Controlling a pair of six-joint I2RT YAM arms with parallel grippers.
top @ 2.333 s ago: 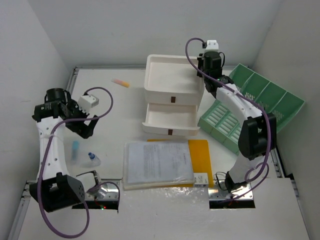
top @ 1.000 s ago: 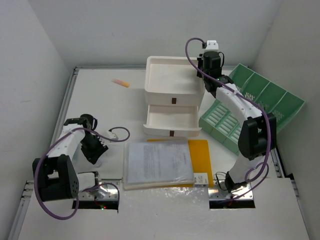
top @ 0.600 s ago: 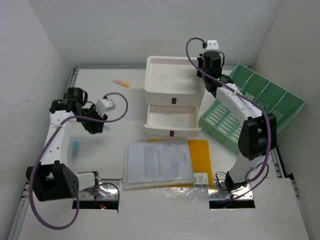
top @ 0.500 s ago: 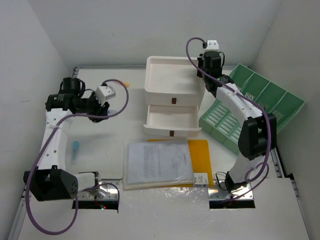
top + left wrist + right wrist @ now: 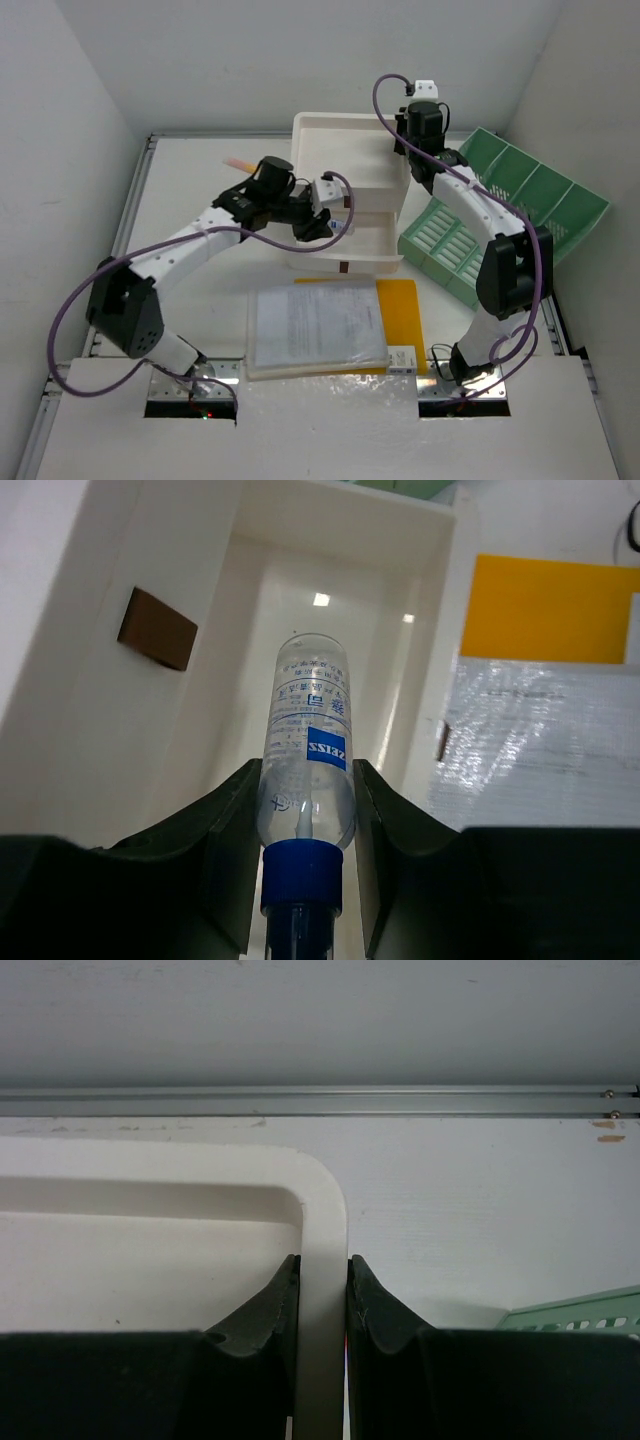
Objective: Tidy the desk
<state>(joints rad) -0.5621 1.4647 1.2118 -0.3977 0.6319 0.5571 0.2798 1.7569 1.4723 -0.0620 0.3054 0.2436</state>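
Stow step: left fingers (image 5: 228, 835) clamp a bottle (image 5: 308, 745) above the open drawer (image 5: 345, 620); next, lower and release inside. Right fingers (image 5: 265, 1322) pinch the drawer box (image 5: 322, 1210) rim, steadying it on the tabletop (image 5: 180, 170).

Light: shining bright and even from above | Glare: two spots glinting inside the drawer (image 5: 321, 599) | Focus: left gripper's fingers (image 5: 225, 850) blurring

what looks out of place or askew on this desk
The green rack lies at an angle beside the drawer box, seemingly on its back. One drawer hangs open; the left fingers hold a bottle over it. A small orange stick lies loose left of the box.
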